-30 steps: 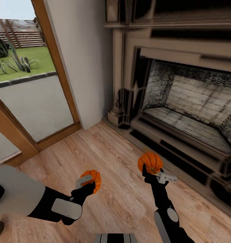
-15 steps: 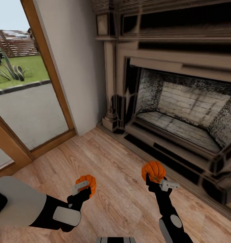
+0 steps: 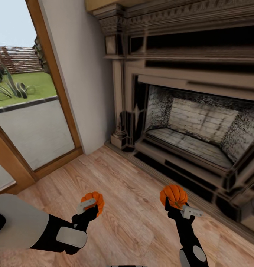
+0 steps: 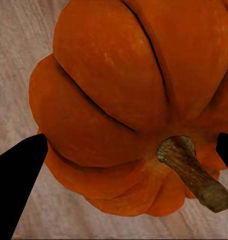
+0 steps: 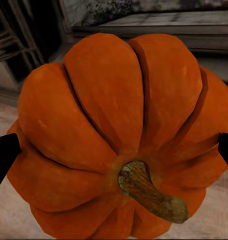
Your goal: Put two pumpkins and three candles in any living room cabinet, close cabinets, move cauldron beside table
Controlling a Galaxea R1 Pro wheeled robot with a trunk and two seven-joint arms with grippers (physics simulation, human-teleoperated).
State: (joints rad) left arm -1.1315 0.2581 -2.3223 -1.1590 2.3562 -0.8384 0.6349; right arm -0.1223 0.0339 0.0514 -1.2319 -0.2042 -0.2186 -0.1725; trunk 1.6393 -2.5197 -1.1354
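Both pincers clamp ribbed, matte orange pumpkins [image 3: 173,195].

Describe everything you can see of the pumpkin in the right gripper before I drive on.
The right pumpkin is small, squat and bright orange, with deep ribs between rounded lobes and a matte skin. In the right wrist view its short brown-green stem curves toward the camera, so it is held stem-back. The right gripper is closed on it, dark fingertips pressing both flanks. It hangs in the air above the wooden floor, in front of the dark fireplace; nothing else touches it.
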